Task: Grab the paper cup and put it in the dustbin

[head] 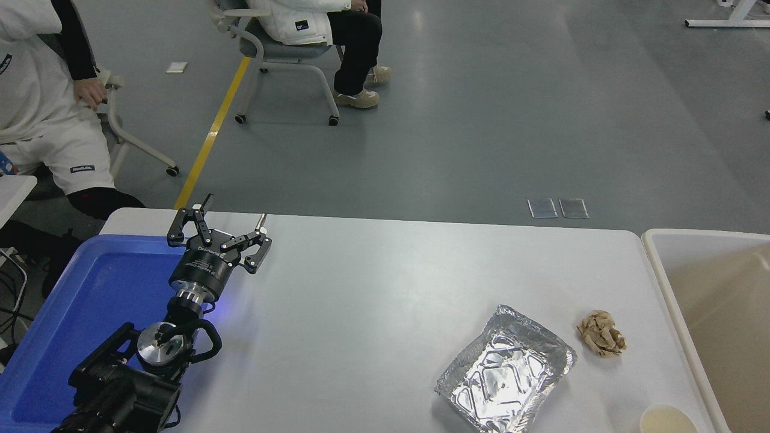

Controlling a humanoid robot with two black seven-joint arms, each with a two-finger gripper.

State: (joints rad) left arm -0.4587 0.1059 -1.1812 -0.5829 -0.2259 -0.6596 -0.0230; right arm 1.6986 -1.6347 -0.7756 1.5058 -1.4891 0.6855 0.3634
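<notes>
The paper cup (pixel 666 420) is a small white cup with a cream inside, standing upright at the table's front right corner, partly cut by the picture's bottom edge. The dustbin (pixel 660 270), with an off-white rim and beige inner walls, stands just right of the table at the right edge. My left gripper (pixel 233 211) is open and empty, parked at the lower left above the edge of a blue tray, far from the cup. My right arm is out of view.
A blue plastic tray (pixel 96 288) lies at the left under my left arm. A silver foil tray (pixel 506 376) and a crumpled brown paper ball (pixel 601 341) lie left of and behind the cup. People sit on chairs beyond the table's far left.
</notes>
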